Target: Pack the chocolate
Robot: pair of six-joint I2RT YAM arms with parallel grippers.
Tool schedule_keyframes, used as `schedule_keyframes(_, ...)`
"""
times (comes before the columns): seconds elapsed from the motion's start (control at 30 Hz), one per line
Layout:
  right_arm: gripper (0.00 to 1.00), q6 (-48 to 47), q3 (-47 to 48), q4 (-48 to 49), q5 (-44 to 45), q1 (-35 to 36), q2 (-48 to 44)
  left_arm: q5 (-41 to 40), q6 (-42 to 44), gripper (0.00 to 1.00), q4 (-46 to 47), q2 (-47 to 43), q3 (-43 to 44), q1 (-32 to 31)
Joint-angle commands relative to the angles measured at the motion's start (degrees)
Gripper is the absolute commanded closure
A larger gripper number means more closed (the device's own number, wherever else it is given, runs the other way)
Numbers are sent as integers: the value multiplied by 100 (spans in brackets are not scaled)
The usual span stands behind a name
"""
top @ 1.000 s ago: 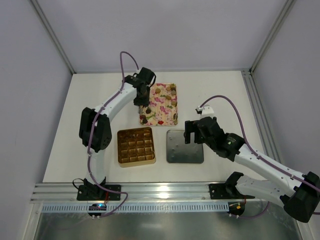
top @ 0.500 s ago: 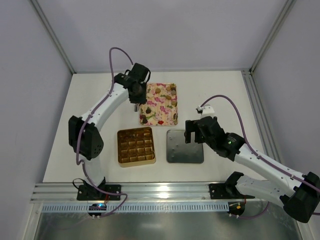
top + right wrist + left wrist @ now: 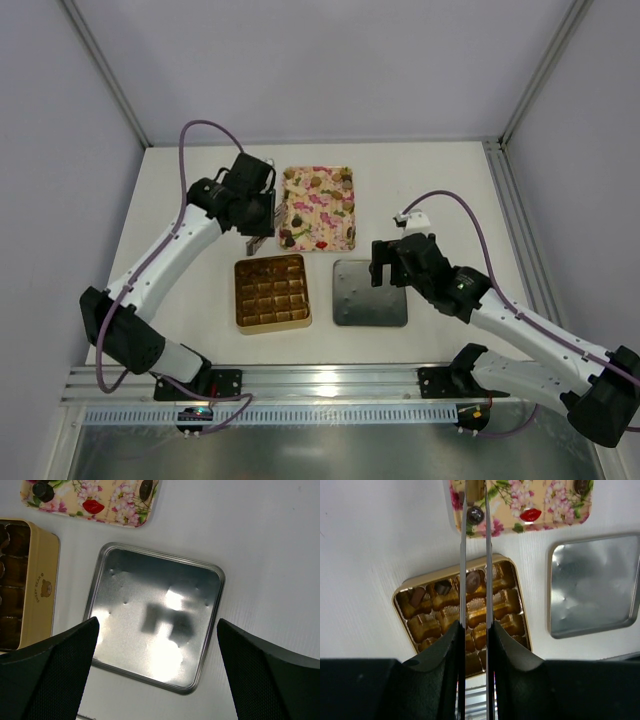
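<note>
Left gripper [image 3: 257, 243]: thin jaws nearly together. Brownish blur at tips, cannot tell whether piece is pinched. Hovers just beyond gold box [image 3: 272, 325] far edge, jaws' long axis running far-to-near across box. Nearer arm.
Few chocolate pieces [image 3: 472, 581] in box's far row, many cells bare. More on floral tray [image 3: 353, 205] beyond box.
Right gripper [image 3: 157, 625] spread wide, grasping nothing, over lid [image 3: 370, 295] right of box.

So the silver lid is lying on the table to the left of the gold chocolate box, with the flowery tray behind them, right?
Not quite. The silver lid lies to the right of the gold chocolate box, not the left. The top external view shows them side by side, and the flowery tray is indeed behind them.
</note>
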Motion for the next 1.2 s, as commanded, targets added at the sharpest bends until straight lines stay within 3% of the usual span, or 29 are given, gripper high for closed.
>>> schedule_keyframes(0.0,0,56,-64,117,47,-29,-148,211,-109,75,-84,-542,-304,-144)
schedule_keyframes(0.43,0,170,-108,143,-6,-29,-104,317,-495,74,-217,-1588,-1113,-820)
schedule_keyframes(0.73,0,205,-161,108,3,-20,-104,220,-671,73,20,-1720,-1676,-1120)
schedule_keyframes(1.17,0,205,-187,108,12,-29,-113,27,-698,69,170,-1545,-1746,-1225)
